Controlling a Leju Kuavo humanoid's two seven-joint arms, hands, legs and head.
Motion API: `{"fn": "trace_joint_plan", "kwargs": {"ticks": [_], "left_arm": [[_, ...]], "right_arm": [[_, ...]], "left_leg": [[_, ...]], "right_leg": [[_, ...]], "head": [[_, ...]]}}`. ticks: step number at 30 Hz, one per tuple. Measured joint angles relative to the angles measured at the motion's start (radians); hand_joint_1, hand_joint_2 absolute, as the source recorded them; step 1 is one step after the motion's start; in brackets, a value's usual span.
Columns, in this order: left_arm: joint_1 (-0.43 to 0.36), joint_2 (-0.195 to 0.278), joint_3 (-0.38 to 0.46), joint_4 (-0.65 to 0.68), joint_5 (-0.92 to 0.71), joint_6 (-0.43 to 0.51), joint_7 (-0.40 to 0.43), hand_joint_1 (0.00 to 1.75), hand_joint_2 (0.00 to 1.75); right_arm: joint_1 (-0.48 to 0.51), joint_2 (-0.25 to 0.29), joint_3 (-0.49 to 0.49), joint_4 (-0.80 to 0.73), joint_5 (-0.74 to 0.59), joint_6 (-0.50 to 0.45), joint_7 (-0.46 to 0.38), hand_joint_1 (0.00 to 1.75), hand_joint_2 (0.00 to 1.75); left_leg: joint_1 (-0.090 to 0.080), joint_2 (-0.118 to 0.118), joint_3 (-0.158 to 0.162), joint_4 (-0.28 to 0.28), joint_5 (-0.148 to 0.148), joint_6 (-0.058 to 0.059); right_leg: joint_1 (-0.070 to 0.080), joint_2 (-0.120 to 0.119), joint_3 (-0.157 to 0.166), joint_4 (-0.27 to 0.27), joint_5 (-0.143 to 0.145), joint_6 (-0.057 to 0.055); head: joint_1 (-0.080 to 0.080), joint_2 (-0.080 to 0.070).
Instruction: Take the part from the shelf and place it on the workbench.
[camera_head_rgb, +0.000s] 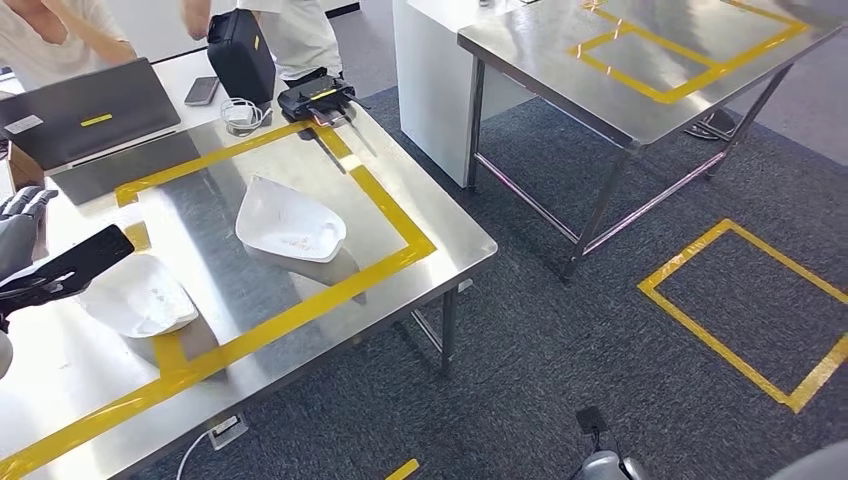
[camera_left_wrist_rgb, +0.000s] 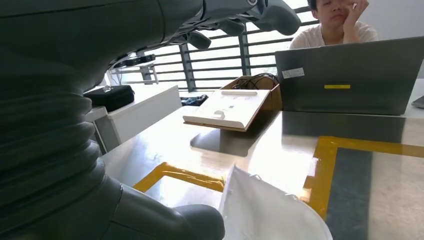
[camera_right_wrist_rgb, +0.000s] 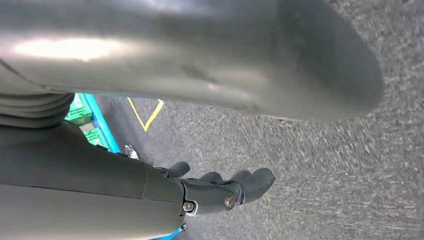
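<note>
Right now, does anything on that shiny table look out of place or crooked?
Slightly. Of the two white parts on the workbench, one white part lies inside the yellow tape outline, while the other white part sits across the tape line, near the left hand. Nothing looks spilled or broken.

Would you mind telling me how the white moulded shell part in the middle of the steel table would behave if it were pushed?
The white moulded shell part looks thin-walled, so probably light and stiff. On the polished steel table it would likely slide easily. Its curved underside may let it rock or tip.
</note>
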Motion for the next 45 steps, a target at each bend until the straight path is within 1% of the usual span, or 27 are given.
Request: {"fn": "trace_joint_plan", "kwargs": {"ticks": [3, 4, 5, 6, 8, 10, 13, 14, 16, 18, 19, 20, 21, 23, 24, 26, 29, 31, 33, 34, 35, 36, 38, 40, 42, 44, 45], "left_arm": [[0.001, -0.008, 0.0, 0.0, -0.003, 0.0, 0.0, 0.0, 1.75], [0.003, -0.009, 0.0, 0.0, -0.004, -0.001, 0.0, 0.0, 1.75], [0.004, -0.01, 0.0, 0.001, -0.004, -0.001, 0.0, 0.0, 1.75], [0.005, -0.012, 0.0, 0.001, -0.004, -0.001, 0.0, 0.0, 1.75], [0.005, -0.012, 0.0, 0.001, -0.004, -0.001, -0.002, 0.0, 1.75], [0.003, -0.013, 0.0, 0.0, -0.003, -0.001, -0.003, 0.0, 1.75], [-0.001, -0.013, 0.0, -0.001, -0.003, 0.0, 0.001, 0.0, 1.75], [-0.003, -0.012, 0.0, -0.001, -0.003, 0.0, 0.004, 0.0, 1.75], [-0.006, -0.009, 0.0, -0.001, -0.004, 0.0, 0.008, 0.0, 1.75], [-0.008, -0.006, 0.0, -0.001, -0.005, 0.0, 0.008, 0.0, 1.75], [-0.008, -0.005, 0.0, -0.001, -0.005, 0.0, 0.008, 0.0, 1.75], [-0.007, -0.004, 0.0, -0.001, -0.006, 0.0, 0.007, 0.0, 1.75], [-0.007, -0.004, 0.0, -0.001, -0.007, 0.0, 0.006, 0.0, 1.75], [-0.008, -0.004, 0.0, -0.004, -0.009, 0.0, 0.005, 0.0, 1.75], [-0.01, -0.004, 0.0, -0.007, -0.011, 0.0, 0.004, 0.0, 1.75], [-0.014, -0.004, 0.0, -0.012, -0.014, -0.001, 0.005, 0.0, 1.75], [-0.018, -0.005, 0.0, -0.013, -0.024, -0.001, 0.01, 0.0, 1.75], [-0.02, -0.006, 0.0, -0.014, -0.028, -0.001, 0.012, 0.0, 1.75], [-0.021, -0.007, 0.0, -0.013, -0.029, -0.002, 0.012, 0.0, 1.75], [-0.02, -0.007, 0.0, -0.013, -0.029, -0.002, 0.012, 0.0, 1.75], [-0.019, -0.007, 0.0, -0.012, -0.03, -0.003, 0.011, 0.0, 1.75], [-0.018, -0.007, 0.0, -0.012, -0.03, -0.003, 0.01, 0.0, 1.75], [-0.018, -0.006, 0.0, -0.012, -0.03, -0.004, 0.008, 0.0, 1.75], [-0.018, -0.005, 0.0, -0.014, -0.03, -0.004, 0.006, 0.0, 1.75], [-0.019, -0.005, 0.0, -0.015, -0.03, -0.003, 0.005, 0.0, 1.75], [-0.02, -0.004, 0.0, -0.015, -0.03, -0.003, 0.005, 0.0, 1.75], [-0.02, -0.003, 0.0, -0.015, -0.03, -0.003, 0.005, 0.0, 1.75]], "right_arm": [[0.0, -0.003, 0.0, 0.0, 0.0, -0.002, -0.001, 0.0, 0.0], [0.0, -0.004, 0.0, 0.0, 0.0, -0.002, -0.001, 0.0, 0.0], [0.0, -0.004, 0.0, 0.0, 0.0, -0.002, -0.001, 0.0, 0.0], [0.0, -0.004, 0.0, 0.0, 0.0, -0.002, -0.001, 0.0, 0.0], [-0.001, -0.005, -0.001, 0.0, -0.001, -0.003, -0.002, 0.0, 0.0], [-0.002, -0.006, -0.001, 0.0, -0.003, -0.005, -0.004, 0.0, 0.0], [-0.003, -0.004, -0.002, 0.0, -0.002, -0.005, -0.004, 0.0, 0.0], [-0.004, -0.004, -0.002, 0.0, -0.001, -0.004, -0.004, 0.0, 0.0], [-0.006, -0.003, -0.002, 0.0, 0.001, -0.002, -0.004, 0.0, 0.0], [-0.006, -0.003, -0.002, 0.0, 0.002, 0.002, -0.005, 0.0, 0.0], [-0.006, -0.003, -0.002, 0.0, 0.002, 0.004, -0.005, 0.0, 0.0], [-0.006, -0.003, -0.002, 0.0, 0.003, 0.006, -0.006, 0.0, 0.0], [-0.006, -0.003, -0.002, 0.0, 0.003, 0.006, -0.007, 0.0, 0.0], [-0.007, -0.003, -0.002, 0.0, 0.003, 0.007, -0.008, 0.0, 0.0], [-0.008, -0.003, -0.002, 0.0, 0.003, 0.007, -0.008, 0.0, 0.0], [-0.009, -0.002, -0.002, 0.0, 0.003, 0.007, -0.008, 0.0, 0.0], [-0.008, -0.002, -0.002, 0.0, 0.005, 0.009, -0.008, 0.0, 0.0], [-0.007, -0.002, -0.002, 0.0, 0.007, 0.009, -0.008, 0.0, 0.0], [-0.007, -0.002, -0.002, 0.0, 0.01, 0.009, -0.009, 0.0, 0.0], [-0.007, -0.003, -0.002, 0.0, 0.011, 0.009, -0.009, 0.0, 0.0], [-0.008, -0.003, -0.002, 0.0, 0.011, 0.009, -0.01, 0.0, 0.0], [-0.008, -0.003, -0.002, 0.0, 0.012, 0.009, -0.01, 0.0, 0.0], [-0.009, -0.004, -0.002, 0.0, 0.012, 0.009, -0.01, 0.0, 0.0], [-0.011, -0.005, -0.002, 0.0, 0.013, 0.009, -0.01, 0.0, 0.0], [-0.012, -0.006, -0.002, 0.0, 0.014, 0.009, -0.01, 0.0, 0.0], [-0.012, -0.006, -0.002, 0.0, 0.015, 0.009, -0.01, 0.0, 0.0], [-0.013, -0.005, -0.002, 0.0, 0.015, 0.009, -0.01, 0.0, 0.0]], "left_leg": [[0.003, 0.002, -0.027, -0.002, 0.026, 0.006], [0.002, 0.002, -0.038, 0.003, 0.032, 0.006], [0.003, 0.002, -0.05, 0.008, 0.036, 0.005], [0.003, 0.002, -0.062, 0.015, 0.04, 0.003], [0.003, 0.003, -0.081, 0.03, 0.045, -0.002], [0.001, 0.003, -0.093, 0.042, 0.05, -0.011], [0.0, 0.001, -0.102, 0.044, 0.061, -0.029], [0.0, -0.001, -0.107, 0.051, 0.051, -0.036], [0.005, -0.004, -0.131, 0.116, -0.014, -0.05], [0.011, -0.005, -0.165, 0.238, -0.1, -0.061], [0.014, -0.004, -0.175, 0.29, -0.123, -0.064], [0.016, -0.004, -0.17, 0.314, -0.126, -0.066], [0.018, -0.004, -0.148, 0.302, -0.109, -0.066], [0.019, -0.005, -0.056, 0.186, -0.068, -0.06], [0.017, -0.006, -0.007, 0.115, -0.063, -0.056], [0.011, -0.007, 0.041, 0.033, -0.07, -0.045], [0.009, -0.004, 0.033, 0.015, -0.047, -0.02], [0.012, 0.0, 0.02, 0.005, -0.021, -0.002], [0.01, 0.0, -0.007, 0.005, 0.003, 0.007], [0.009, 0.0, -0.022, 0.007, 0.014, 0.007], [0.007, 0.0, -0.037, 0.009, 0.024, 0.008], [0.007, 0.0, -0.052, 0.013, 0.032, 0.006], [0.007, 0.0, -0.076, 0.024, 0.045, 0.002], [0.004, 0.001, -0.093, 0.034, 0.055, -0.007], [0.002, 0.002, -0.1, 0.036, 0.066, -0.018], [0.002, 0.001, -0.104, 0.034, 0.076, -0.03], [0.002, -0.001, -0.112, 0.042, 0.065, -0.036]], "right_leg": [[0.001, 0.0, -0.054, 0.168, -0.119, 0.009], [0.001, 0.0, -0.061, 0.21, -0.138, 0.012], [0.0, 0.0, -0.052, 0.218, -0.138, 0.014], [0.0, -0.001, -0.022, 0.188, -0.124, 0.015], [0.0, -0.003, 0.068, 0.063, -0.09, 0.013], [0.004, -0.002, 0.111, -0.009, -0.07, 0.001], [0.004, -0.001, 0.101, -0.022, -0.056, -0.023], [0.002, -0.002, 0.097, -0.024, -0.048, -0.031], [-0.002, -0.004, 0.083, -0.031, -0.029, -0.042], [-0.003, -0.003, 0.06, -0.032, -0.011, -0.044], [-0.004, -0.003, 0.047, -0.031, -0.001, -0.044], [-0.004, -0.003, 0.035, -0.031, 0.008, -0.042], [-0.005, -0.004, 0.023, -0.031, 0.018, -0.04], [-0.006, -0.004, 0.004, -0.031, 0.036, -0.033], [-0.006, -0.004, -0.003, -0.031, 0.045, -0.028], [-0.007, -0.004, -0.006, -0.035, 0.063, -0.014], [-0.01, -0.003, -0.007, -0.046, 0.077, 0.007], [-0.009, -0.002, -0.028, 0.004, 0.016, 0.012], [-0.006, -0.001, -0.063, 0.127, -0.082, 0.013], [-0.004, -0.001, -0.075, 0.189, -0.11, 0.014], [-0.002, -0.001, -0.076, 0.228, -0.117, 0.014], [-0.001, -0.001, -0.06, 0.232, -0.104, 0.013], [0.001, -0.002, 0.025, 0.134, -0.064, 0.008], [0.006, -0.002, 0.11, 0.011, -0.062, -0.001], [0.011, -0.001, 0.132, -0.034, -0.072, -0.012], [0.007, -0.001, 0.123, -0.04, -0.057, -0.024], [0.003, -0.002, 0.117, -0.044, -0.047, -0.031]], "head": [[0.004, 0.0], [0.005, 0.0], [0.005, 0.0], [0.005, 0.0], [0.005, 0.0], [0.004, 0.0], [0.003, 0.0], [0.002, 0.0], [0.0, 0.0], [-0.002, 0.0], [-0.002, 0.0], [-0.002, 0.0], [-0.002, 0.0], [-0.001, 0.0], [-0.001, 0.0], [0.0, 0.0], [-0.004, 0.0], [-0.003, 0.0], [-0.002, 0.0], [-0.002, 0.0], [-0.002, 0.0], [-0.002, 0.0], [-0.001, 0.0], [0.0, 0.0], [0.002, 0.0], [0.002, 0.0], [0.001, 0.0]]}}
